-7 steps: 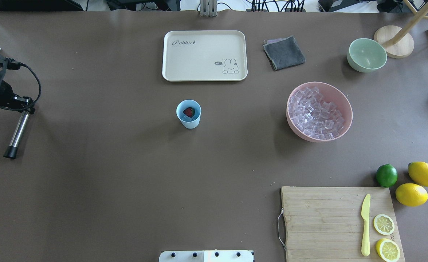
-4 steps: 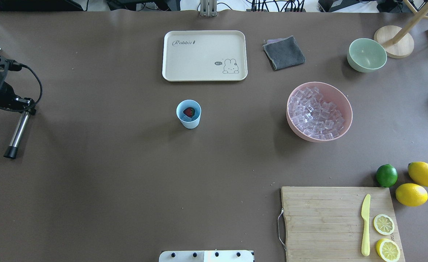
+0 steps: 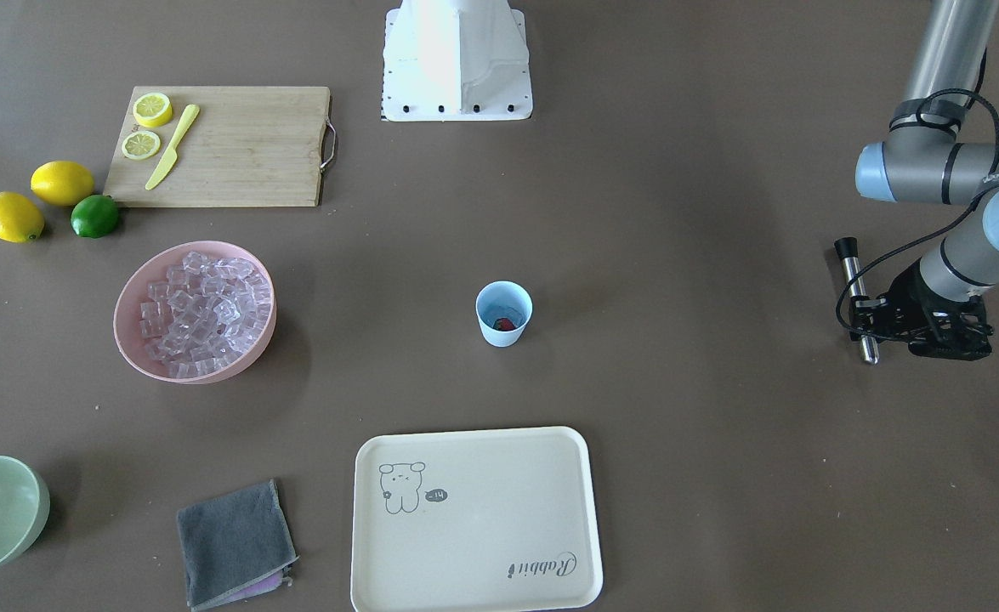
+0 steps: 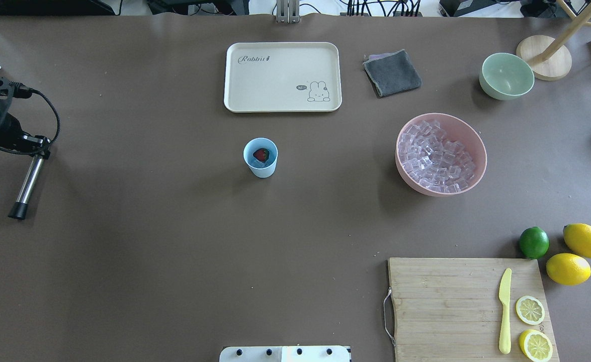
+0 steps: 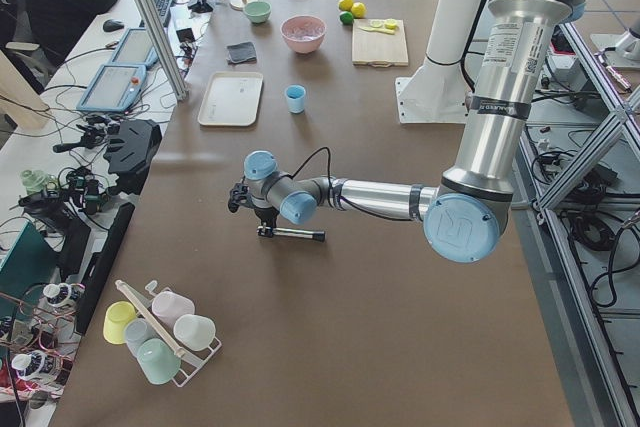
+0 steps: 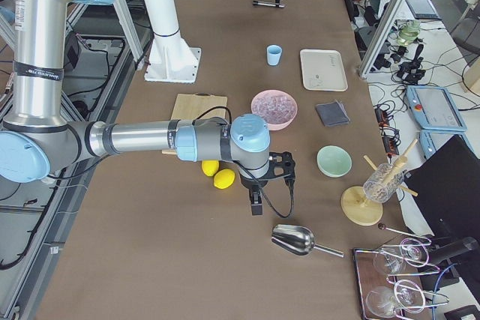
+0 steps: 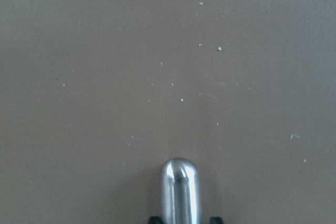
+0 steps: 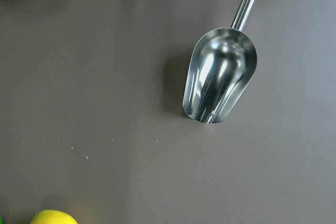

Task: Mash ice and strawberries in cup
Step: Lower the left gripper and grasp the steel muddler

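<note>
Cup (image 4: 263, 171) stands upright mid-bench (image 4: 164, 241), near the cream tray (image 4: 282, 75), on the robot's side of it, not touching. Strawberry (image 4: 261, 155) sits inside the cup. Something pale lies under it, can't tell if it's ice. Ice (image 4: 436, 157) fills the pink bowl (image 4: 405, 176), well off to the cup's right. Left gripper (image 4: 37, 153) is left of the cup, well apart from it. Its jaws are closing around one end of a steel rod (image 4: 27, 183) with a black cap on the free end. Rod is about level and low over the bench, can't tell if touching. Right gripper (image 6: 257, 201) is at the far right, near the lemons (image 6: 223, 178); can't tell whether its jaws are parted or closed. Right wrist view shows a metal scoop (image 8: 220, 80) lying on the bench.
</note>
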### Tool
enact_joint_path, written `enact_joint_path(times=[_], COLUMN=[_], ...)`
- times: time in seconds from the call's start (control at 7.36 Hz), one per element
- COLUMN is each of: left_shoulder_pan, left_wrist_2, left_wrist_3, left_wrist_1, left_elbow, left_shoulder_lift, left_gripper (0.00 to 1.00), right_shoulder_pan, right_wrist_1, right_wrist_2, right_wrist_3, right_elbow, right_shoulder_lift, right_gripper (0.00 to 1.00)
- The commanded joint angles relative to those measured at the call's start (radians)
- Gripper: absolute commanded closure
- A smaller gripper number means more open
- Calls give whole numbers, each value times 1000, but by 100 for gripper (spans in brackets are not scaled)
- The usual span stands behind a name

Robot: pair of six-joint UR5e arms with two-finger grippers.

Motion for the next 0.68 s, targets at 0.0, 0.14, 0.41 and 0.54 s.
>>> enact_joint_path(times=[0.0,0.14,0.41,0.54], left_shoulder_pan=[0,0,-1,-30], left_wrist_2=[4,18,102,136], left_wrist_3=[0,5,8,-3], left_wrist_1=[-15,-16,-87,-87], left_elbow=[0,-6,-56,-114], left_shoulder_lift=[1,7,9,-2], left_gripper=[67,68,68,68], right_shoulder_pan=[0,0,1,1], right_wrist_1=[0,-2,-2,-2], right_wrist_2=[0,2,3,5], right_wrist_3=[0,0,0,0], right_elbow=[0,0,1,1], right_shoulder_lift=[2,2,3,2], right_gripper=[0,0,0,0])
